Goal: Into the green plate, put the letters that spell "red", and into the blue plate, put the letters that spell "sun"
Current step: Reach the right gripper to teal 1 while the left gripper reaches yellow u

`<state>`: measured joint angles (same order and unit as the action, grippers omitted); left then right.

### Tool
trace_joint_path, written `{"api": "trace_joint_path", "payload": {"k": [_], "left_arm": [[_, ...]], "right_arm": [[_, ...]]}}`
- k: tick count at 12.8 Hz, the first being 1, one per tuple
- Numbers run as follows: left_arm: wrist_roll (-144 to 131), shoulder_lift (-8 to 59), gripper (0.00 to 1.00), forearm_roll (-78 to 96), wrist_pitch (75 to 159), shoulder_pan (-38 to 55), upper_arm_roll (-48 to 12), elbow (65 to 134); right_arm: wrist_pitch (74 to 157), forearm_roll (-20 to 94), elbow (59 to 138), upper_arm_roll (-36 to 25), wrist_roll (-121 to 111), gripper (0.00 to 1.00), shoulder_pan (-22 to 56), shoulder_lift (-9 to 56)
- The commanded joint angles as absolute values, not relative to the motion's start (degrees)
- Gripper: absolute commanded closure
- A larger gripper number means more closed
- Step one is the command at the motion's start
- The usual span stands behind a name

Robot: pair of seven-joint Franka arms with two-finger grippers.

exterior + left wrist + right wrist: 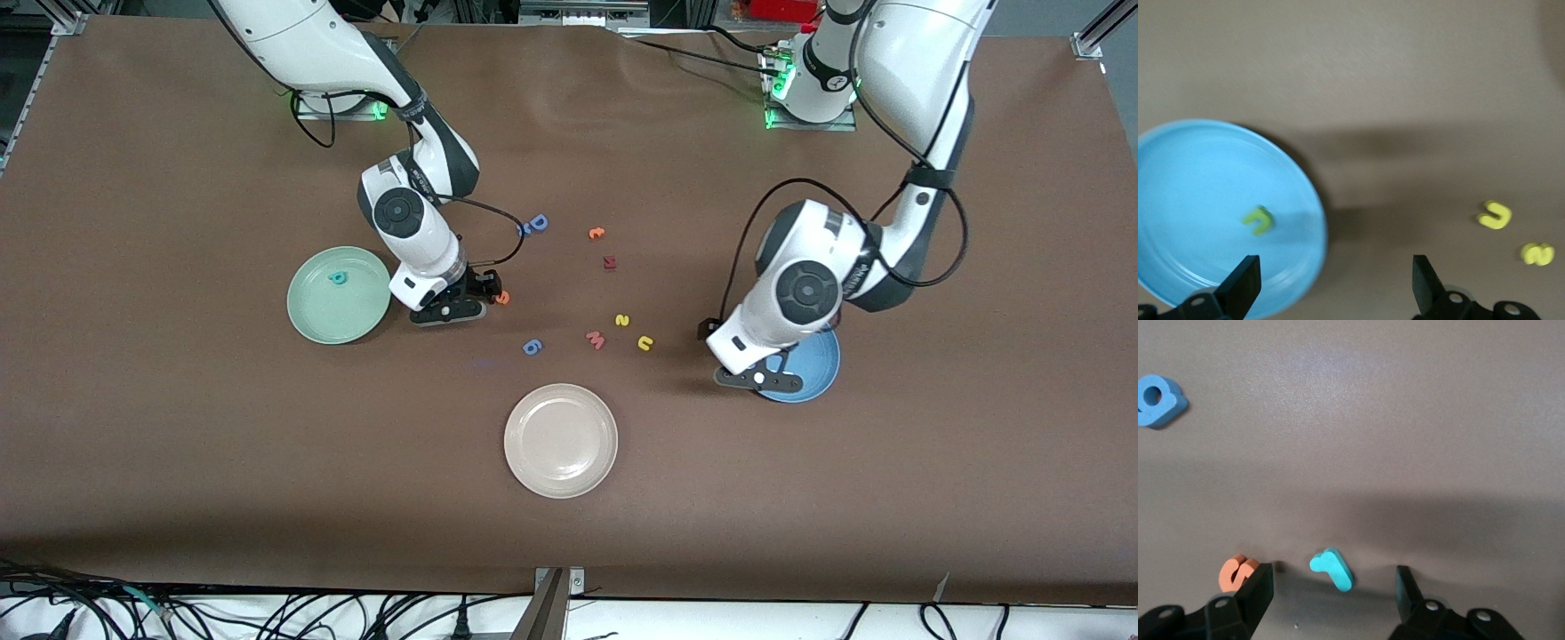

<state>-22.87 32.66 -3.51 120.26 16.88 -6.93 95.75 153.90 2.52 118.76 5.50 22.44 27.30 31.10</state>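
The right hand [480,293] is hanging low over the bench [178,462], just beside the green plate [307,316] on the side toward the left arm's end. Its fingers [1258,587] are standing apart with nothing clamped between them. In the right wrist view the thin teal "r" [1332,569] is lying flat on the bench in the gap between them, its long stem running at a slant to the line from finger to finger, its hooked end pointing toward the orange "e" [503,298]. That orange letter is lying just outside one finger, almost touching it. The teal "d" [338,278] is lying flat in the green plate, in the part farther from the front camera.

The left hand [756,378] is hovering over the edge of the blue plate [822,373], its fingers [1245,283] spread wide and empty. A green arch letter [1259,220] is lying flat inside that plate. The yellow arch letter [645,342] and the yellow "s" [622,320] are lying near each other on the bench between the two hands, the "s" a little farther from the front camera. The pink "w" [595,340] is sitting beside the yellow arch, toward the right arm's end.
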Motion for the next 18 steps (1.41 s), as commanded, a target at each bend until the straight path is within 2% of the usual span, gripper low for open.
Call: {"api": "trace_joint_path", "payload": {"k": [1, 2, 3, 4, 7, 8, 10, 12, 17, 18], "left_arm": [[-33.80, 36.63, 0.00, -3.96, 119.71, 19.94, -6.59, 90.64], [-37.23, 38.48, 0.00, -3.78, 119.71, 21.34, -6.59, 88.35], [-40.83, 40.58, 0.00, -3.78, 119.88, 22.58, -6.59, 85.55], [-45.13, 42.35, 0.00, -3.78, 120.84, 23.81, -6.59, 83.43], [-55.25, 45.95, 0.00, -3.69, 128.91, 24.96, -6.68, 82.71], [-57.63, 47.18, 0.01, -3.78, 131.02, 26.01, -6.59, 82.71], [-62.56, 49.39, 0.04, -3.87, 133.24, 27.42, -6.59, 82.71], [-63.11, 48.70, 0.11, -4.05, 132.63, 28.38, -6.68, 83.58], [-62.58, 47.64, 0.15, -4.48, 124.38, 28.65, -6.59, 83.76], [-62.49, 47.64, 0.16, -4.48, 124.28, 28.57, -6.68, 83.85]], "right_arm": [[154.51, 0.36, 117.60, 4.48, 22.32, 0.17, 27.86, 32.52], [154.51, 0.26, 117.60, 4.48, 22.32, 0.21, 27.86, 32.61], [154.51, 0.26, 117.60, 4.48, 22.32, 0.30, 27.86, 32.78], [154.51, 0.26, 117.60, 4.48, 22.41, 0.35, 27.86, 32.96], [154.86, 0.35, 117.51, 4.48, 22.85, 0.38, 28.04, 33.48], [154.95, 0.35, 117.42, 4.48, 22.85, 0.47, 28.21, 33.57], [154.95, 0.35, 117.42, 4.48, 22.85, 0.47, 28.21, 33.49], [154.86, 0.26, 116.81, 4.48, 22.76, 0.47, 28.21, 33.49], [154.86, 0.26, 115.05, 4.57, 22.68, 0.47, 28.21, 33.57], [154.86, 0.26, 114.96, 4.57, 22.68, 0.53, 28.21, 33.49]]}}
